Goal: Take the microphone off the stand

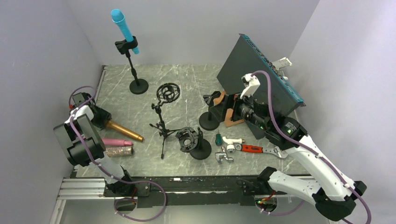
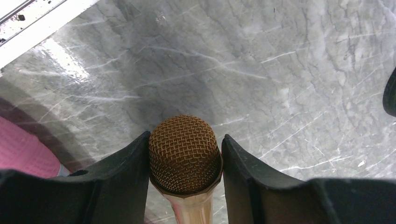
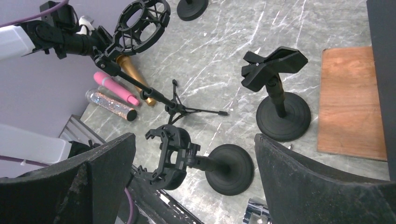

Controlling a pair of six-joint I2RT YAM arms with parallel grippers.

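Note:
A blue microphone [image 1: 123,25] sits tilted in the clip of a black round-base stand [image 1: 138,85] at the back left. A gold microphone [image 1: 123,131] lies on the table at the left. My left gripper [image 1: 100,116] is shut on its mesh head [image 2: 183,154], one finger on each side. My right gripper [image 1: 218,100] is open and empty, held above the table at the right. Its wrist view [image 3: 194,186] looks down on empty stands.
A pink microphone [image 1: 116,142] and a glitter one [image 1: 119,150] lie near the left arm. A tripod stand with a shock mount [image 1: 167,93], a shock-mount stand [image 1: 194,142] and a clip stand [image 3: 280,93] stand mid-table. Tools [image 1: 243,148] and a dark panel [image 1: 257,79] are at the right.

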